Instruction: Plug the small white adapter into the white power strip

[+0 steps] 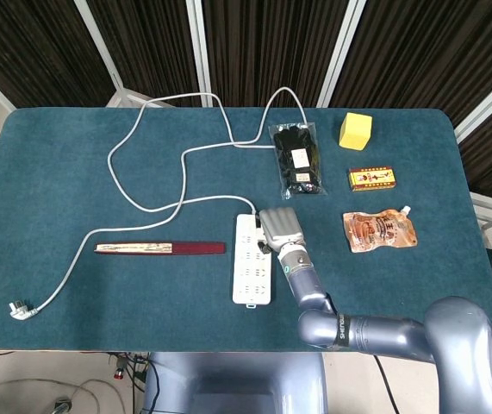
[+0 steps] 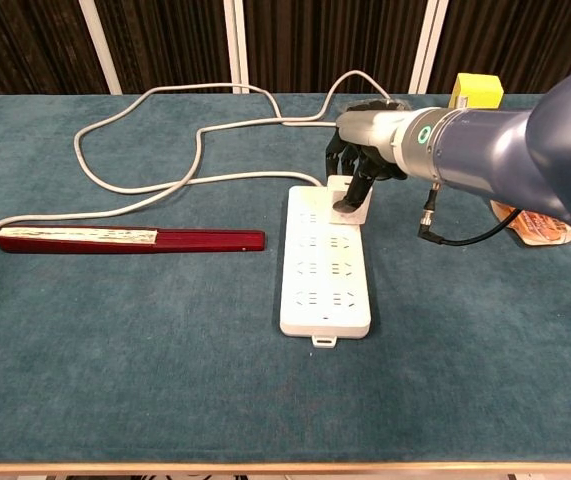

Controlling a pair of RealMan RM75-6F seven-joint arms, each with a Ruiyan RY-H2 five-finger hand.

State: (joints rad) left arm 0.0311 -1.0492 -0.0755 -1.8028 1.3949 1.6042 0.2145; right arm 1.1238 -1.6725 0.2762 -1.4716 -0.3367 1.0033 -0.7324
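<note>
The white power strip lies lengthwise at the table's middle front, and the chest view shows its sockets. The small white adapter stands on the strip's far right corner, over the last socket row. My right hand reaches in from the right and pinches the adapter from above with its dark fingers. In the head view the hand's grey back hides the adapter. The strip's white cable loops across the table's left half to a loose plug. My left hand shows in neither view.
A long flat red case lies left of the strip. A black packet, a yellow cube, a small red box and an orange pouch lie at the back right.
</note>
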